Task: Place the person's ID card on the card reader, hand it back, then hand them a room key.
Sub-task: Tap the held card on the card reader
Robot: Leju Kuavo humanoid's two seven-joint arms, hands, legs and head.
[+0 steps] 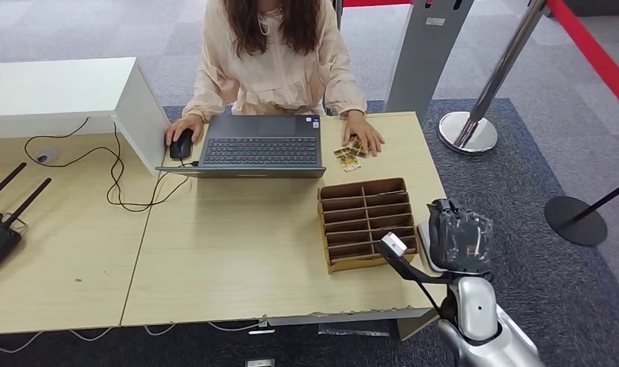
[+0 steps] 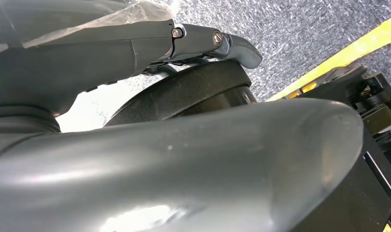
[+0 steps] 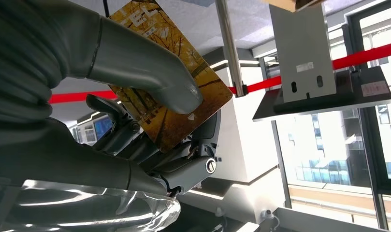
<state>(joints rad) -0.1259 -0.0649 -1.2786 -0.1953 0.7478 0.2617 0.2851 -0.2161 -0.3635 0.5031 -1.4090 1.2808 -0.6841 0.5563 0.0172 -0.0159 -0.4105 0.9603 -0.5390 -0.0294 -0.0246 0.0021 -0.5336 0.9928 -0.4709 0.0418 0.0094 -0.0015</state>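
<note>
A pale wooden desk (image 1: 237, 252) sits on grey carpet, with a person (image 1: 279, 53) at a laptop (image 1: 260, 145) across from me. My right hand (image 1: 459, 237) hovers off the desk's right corner, beside the brown tray (image 1: 363, 223), thumb (image 3: 150, 72) pinching a yellow card (image 3: 183, 111) against the fingers. I judge the card light, stiff and slick, so I'd keep the pinch flat on its faces, clear of the edges. My left hand (image 2: 183, 159) hangs low; it is open.
</note>
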